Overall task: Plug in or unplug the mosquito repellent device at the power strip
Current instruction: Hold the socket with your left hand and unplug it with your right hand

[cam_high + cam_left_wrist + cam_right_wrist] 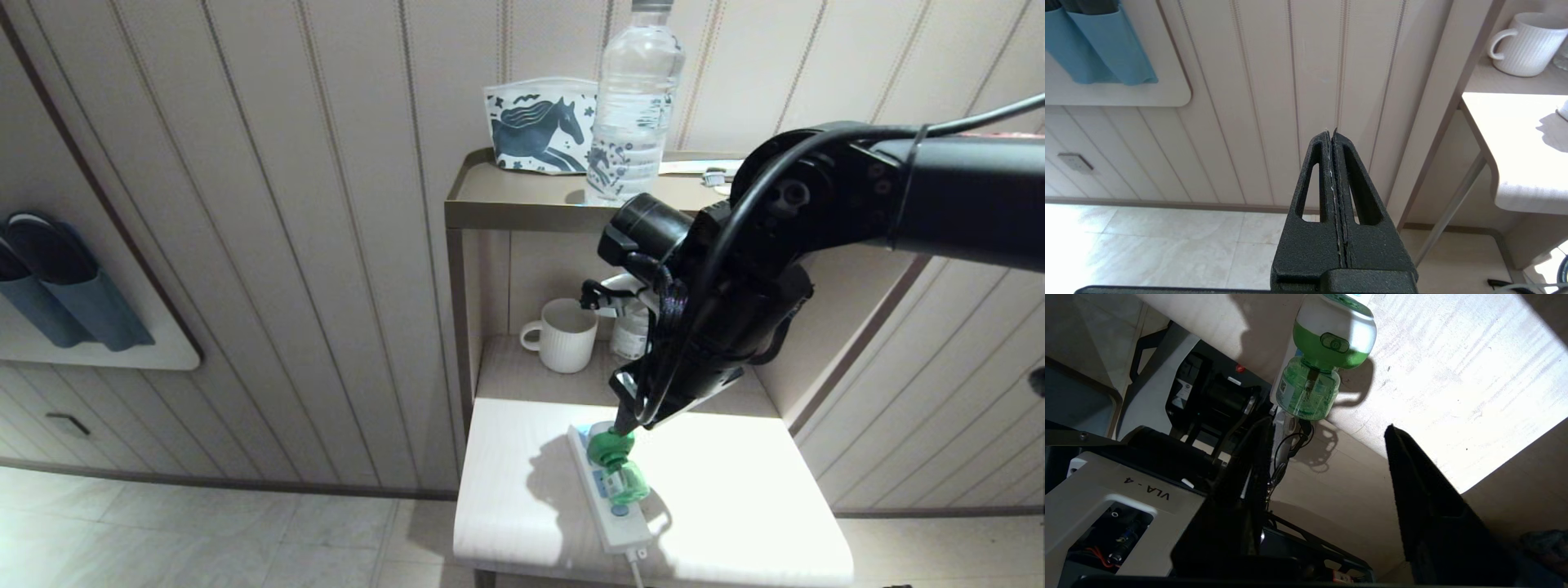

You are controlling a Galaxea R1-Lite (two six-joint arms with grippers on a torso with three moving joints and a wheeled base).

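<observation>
Mosquito repellent device [618,467] — seated in power strip [611,502] on your worktop [735,506]; right tool [1327,428] spread just beside it, left tool [1333,136] pressed together.

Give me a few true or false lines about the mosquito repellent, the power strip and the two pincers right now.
1. The mosquito repellent device sits on the power strip. True.
2. The right pincer is clamped on the device. False: its fingers stand apart, with the device clear of them.
3. The left pincer is shut and holds nothing. True.
4. The power strip lies on the floor. False: it lies on the white table.
5. A white mug stands on the shelf behind the table. True.
</observation>
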